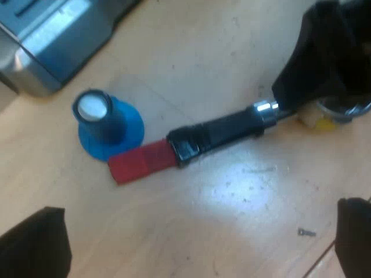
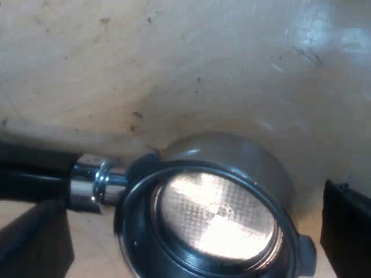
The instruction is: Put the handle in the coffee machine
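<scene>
The holder (image 1: 226, 128) lies flat on the desk (image 1: 232, 191), red end just beside the blue tamper (image 1: 107, 124). Your left gripper (image 1: 194, 249) hangs above, fingers apart; your right gripper (image 2: 191, 234) straddles its mesh basket (image 2: 214, 217), fingers apart too.

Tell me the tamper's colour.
The tamper is blue with a pale top; left wrist view shows it best.

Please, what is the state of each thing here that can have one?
holder: lying loose, basket up and empty.
blue tamper: standing on its base, beside the holder's red end.
left gripper: jaws open, holding nothing.
right gripper: jaws open, one at each side of the basket.
</scene>
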You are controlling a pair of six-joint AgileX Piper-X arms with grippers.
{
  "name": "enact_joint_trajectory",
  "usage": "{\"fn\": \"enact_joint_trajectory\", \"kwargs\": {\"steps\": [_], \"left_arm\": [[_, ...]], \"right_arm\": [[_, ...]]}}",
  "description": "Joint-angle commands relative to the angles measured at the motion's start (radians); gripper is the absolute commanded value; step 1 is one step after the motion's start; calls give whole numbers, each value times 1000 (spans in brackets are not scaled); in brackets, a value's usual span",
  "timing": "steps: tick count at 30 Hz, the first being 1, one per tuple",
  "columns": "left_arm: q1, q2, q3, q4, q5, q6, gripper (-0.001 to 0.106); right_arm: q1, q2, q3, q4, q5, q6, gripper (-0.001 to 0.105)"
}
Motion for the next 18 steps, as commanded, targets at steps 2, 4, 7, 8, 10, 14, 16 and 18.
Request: {"fn": "enact_joint_trajectory", "kwargs": {"steps": [2,4,7,8,10,14,16,18], "left_arm": [[-4,-1,19,1,50,0,94],[-4,-1,19,0,68,0,94],[-4,-1,19,0,71,0,94],[-4,-1,19,0,71,0,94],[-4,-1,19,0,71,0,94],[-4,-1,19,0,71,0,94],[-4,-1,19,0,71,0,94],[-4,-1,19,0,71,0,94]], "right_arm": [[2,0,-3,9,-9,8,89],[2,0,-3,9,-9,8,89],[2,7,-3,9,-17,8,89],[2,11,-3,9,-16,8,89],[2,22,-3,9,-25,8,89],[2,28,-3,9,-38,8,89],[2,28,-3,5,-38,8,89],[2,28,-3,3,-35,6,89]]}}
